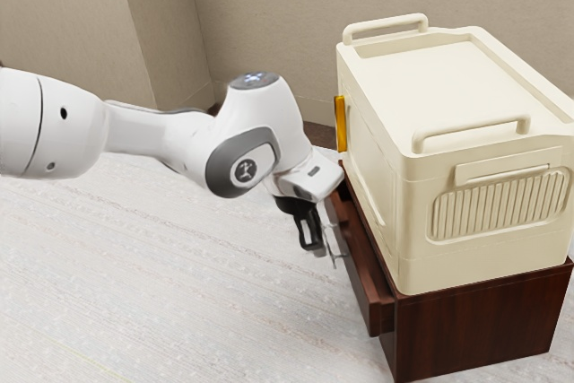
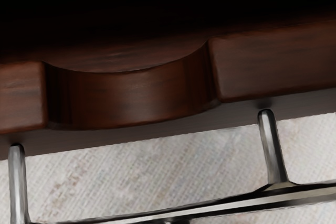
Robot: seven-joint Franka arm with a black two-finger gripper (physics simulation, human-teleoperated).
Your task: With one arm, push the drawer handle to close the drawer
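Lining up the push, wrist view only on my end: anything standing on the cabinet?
Observer: Yes, a cream storage box sits on the dark wooden cabinet.

Operator: Drawer front vs box side?

Observer: The drawer sticks out past the box's side, toward the arm.

Operator: And my gripper?

Observer: The gripper points down near the handle, on the drawer's outer side. Can't tell if it touches.
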